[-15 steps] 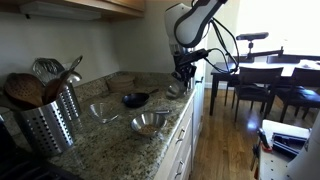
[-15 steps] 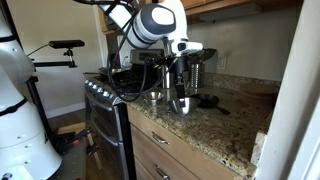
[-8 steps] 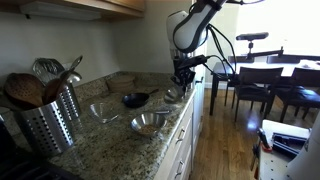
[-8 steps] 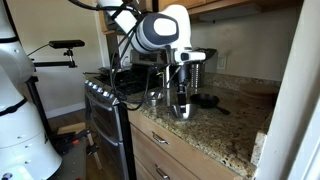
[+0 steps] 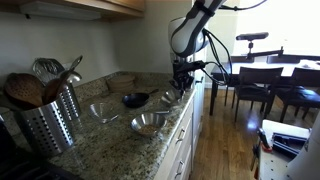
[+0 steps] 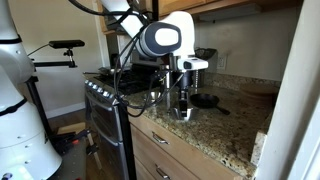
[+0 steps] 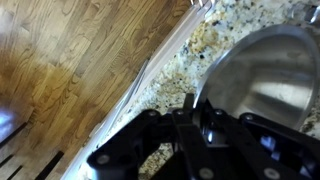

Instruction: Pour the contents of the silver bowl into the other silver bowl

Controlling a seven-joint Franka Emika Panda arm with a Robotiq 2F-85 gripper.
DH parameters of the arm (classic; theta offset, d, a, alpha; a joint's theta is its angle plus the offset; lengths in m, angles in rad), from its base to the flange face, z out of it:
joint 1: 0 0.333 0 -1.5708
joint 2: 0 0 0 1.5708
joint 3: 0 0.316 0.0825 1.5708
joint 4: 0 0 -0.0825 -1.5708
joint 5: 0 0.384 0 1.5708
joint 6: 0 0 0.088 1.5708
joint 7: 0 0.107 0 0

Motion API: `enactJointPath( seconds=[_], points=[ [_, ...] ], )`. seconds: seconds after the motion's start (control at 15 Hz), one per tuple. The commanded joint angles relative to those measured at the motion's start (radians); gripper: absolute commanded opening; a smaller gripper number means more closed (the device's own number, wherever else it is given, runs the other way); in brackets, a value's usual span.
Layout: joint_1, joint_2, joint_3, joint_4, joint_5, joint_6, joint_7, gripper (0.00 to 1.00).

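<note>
With the hand (image 7: 204, 126) pinched shut on the rim of the silver bowl (image 7: 262, 75) by the front edge of the counter (image 5: 112, 145), we wanna set it down on the counter here, then open the hand and let go.

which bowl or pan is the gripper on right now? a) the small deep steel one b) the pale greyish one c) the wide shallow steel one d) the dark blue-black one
a: the wrist view shows the gripper shut on the rim of the silver bowl, while the dark pan, the other silver bowl and the greyish bowl sit apart from it along the counter.
</note>
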Motion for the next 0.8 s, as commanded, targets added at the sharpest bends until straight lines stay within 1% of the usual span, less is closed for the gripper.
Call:
enactJointPath(
  seconds=[0.0,0.27,0.33,0.4,0.73],
  points=[
    [-0.001,0.028,-0.010,0.011,0.031,0.028,-0.019,0.08],
    [0.009,0.048,-0.014,0.026,0.004,0.024,0.002,0.08],
    [0.011,0.053,-0.015,0.030,0.003,0.020,0.002,0.13],
    [0.012,0.055,-0.015,0.032,0.003,0.020,-0.001,0.34],
    [0.020,0.072,-0.021,0.031,-0.008,0.012,0.004,0.64]
  ],
)
